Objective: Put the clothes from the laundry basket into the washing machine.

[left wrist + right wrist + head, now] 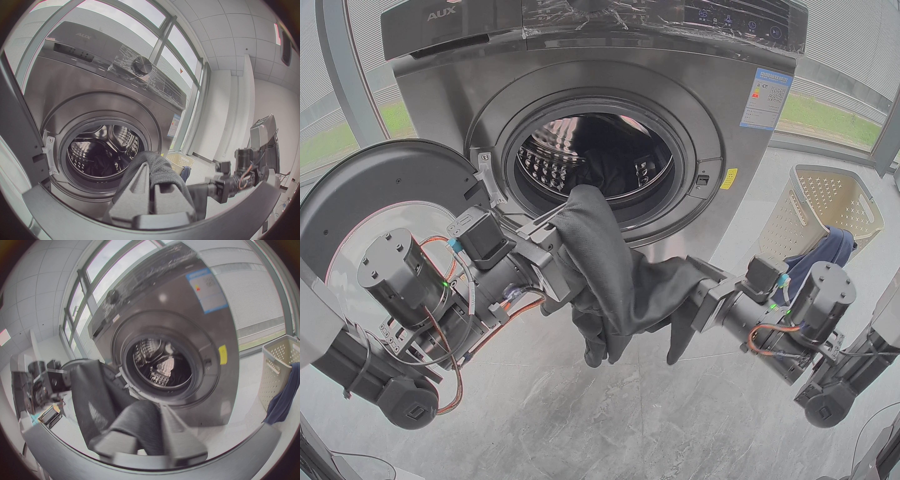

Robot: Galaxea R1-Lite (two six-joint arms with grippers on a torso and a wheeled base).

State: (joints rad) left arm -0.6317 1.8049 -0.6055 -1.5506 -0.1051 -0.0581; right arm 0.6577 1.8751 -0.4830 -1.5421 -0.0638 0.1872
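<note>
Matt cloth garment (606, 262) — glossy metal drum (549, 164) — plastic basket (831, 195).

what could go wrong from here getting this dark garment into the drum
1. The dark garment sags well below the left claw and right claw; its loose ends may snag on the lower rim of the drum opening or stay draped outside.
2. The left claw sits near the door hinge, so pushing forward could clip it.

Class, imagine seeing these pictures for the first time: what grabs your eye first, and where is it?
A dark garment hangs between the left gripper and right gripper, just before the open washing machine. To the robot's right stands a laundry basket with a blue garment draped over its rim.
</note>
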